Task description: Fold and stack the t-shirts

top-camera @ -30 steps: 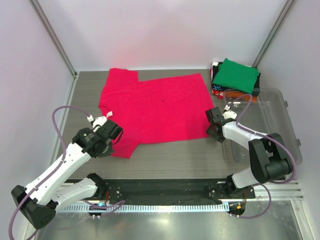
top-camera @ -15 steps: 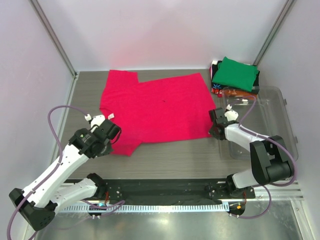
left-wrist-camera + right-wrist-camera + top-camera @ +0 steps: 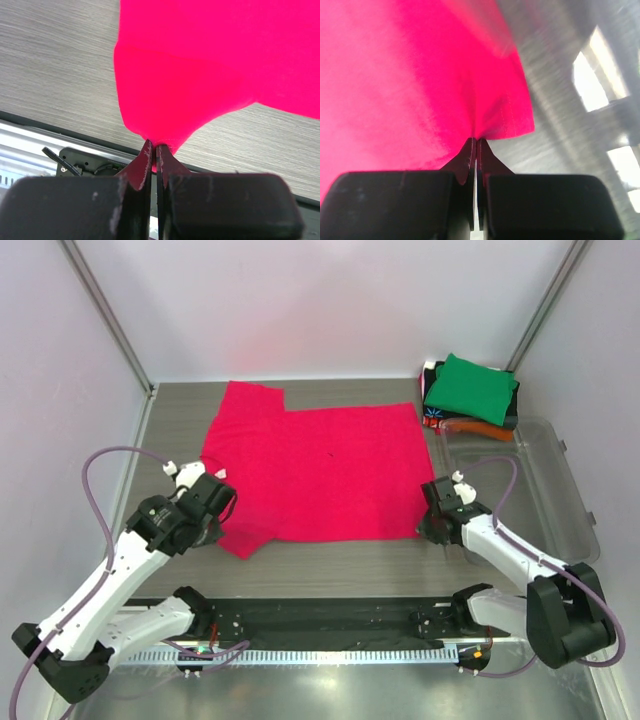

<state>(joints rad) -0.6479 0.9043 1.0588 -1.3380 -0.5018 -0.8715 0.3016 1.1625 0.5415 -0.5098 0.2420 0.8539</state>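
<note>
The crimson-pink t-shirt [image 3: 315, 470] lies spread flat on the table. My left gripper [image 3: 222, 512] is shut on its near left sleeve, pinching the cloth [image 3: 170, 100] at the fingertips [image 3: 148, 150]. My right gripper [image 3: 428, 523] is shut on the shirt's near right hem corner [image 3: 510, 120]. A folded stack stands at the back right, with the green shirt [image 3: 472, 388] on top, an orange one [image 3: 480, 428] and a black printed one [image 3: 432, 416] under it.
A clear plastic bin [image 3: 525, 490] lies right of the pink shirt, next to my right arm. The black base rail [image 3: 320, 625] runs along the near edge. Metal frame posts [image 3: 105, 315] stand at the back corners.
The right gripper has pulled the shirt's near edge toward the front. The right gripper moved nearer, dragging the hem corner; the left rose slightly, and the shirt now lies flatter.
</note>
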